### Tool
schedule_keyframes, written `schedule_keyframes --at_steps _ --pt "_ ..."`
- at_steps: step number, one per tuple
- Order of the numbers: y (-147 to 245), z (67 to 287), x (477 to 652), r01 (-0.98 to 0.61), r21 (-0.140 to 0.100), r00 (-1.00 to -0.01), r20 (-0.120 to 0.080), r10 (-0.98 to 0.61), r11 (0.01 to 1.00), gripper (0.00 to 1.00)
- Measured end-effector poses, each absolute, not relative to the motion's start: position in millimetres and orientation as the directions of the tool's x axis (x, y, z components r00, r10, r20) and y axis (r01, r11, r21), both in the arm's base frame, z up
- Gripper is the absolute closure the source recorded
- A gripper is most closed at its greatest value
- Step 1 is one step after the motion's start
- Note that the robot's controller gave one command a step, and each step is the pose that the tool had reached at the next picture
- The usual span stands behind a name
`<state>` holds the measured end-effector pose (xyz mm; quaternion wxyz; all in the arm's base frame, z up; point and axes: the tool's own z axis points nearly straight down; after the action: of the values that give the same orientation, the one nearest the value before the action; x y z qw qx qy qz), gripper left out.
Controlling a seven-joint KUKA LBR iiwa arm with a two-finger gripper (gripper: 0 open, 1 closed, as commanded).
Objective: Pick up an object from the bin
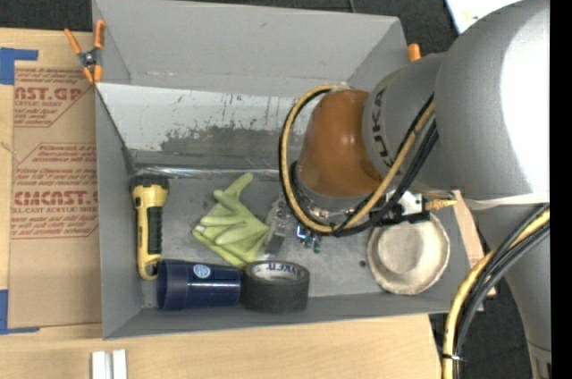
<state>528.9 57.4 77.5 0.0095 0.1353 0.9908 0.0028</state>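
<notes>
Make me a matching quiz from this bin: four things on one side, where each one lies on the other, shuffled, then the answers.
1 yellow flashlight
2 black tape roll
3 pale bowl
4 green glove

A right end of the bin
B along the left wall
C by the lower wall, beside the blue can
D middle of the floor

Pairs: 1-B, 2-C, 3-A, 4-D.

bin (241, 46) matt metal | glove (231, 225) cloth | torch (148, 230) glossy plastic
</notes>
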Motion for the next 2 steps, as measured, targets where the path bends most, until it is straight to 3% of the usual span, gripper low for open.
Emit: schedule_keyframes --at_steps 1,2 --pt "62 117 525.4 0.24 0.006 -0.97 -0.018 0.24 0.971 1.0" --pt "64 161 527.9 0.033 0.003 -0.999 -0.017 0.033 0.999 1.0"
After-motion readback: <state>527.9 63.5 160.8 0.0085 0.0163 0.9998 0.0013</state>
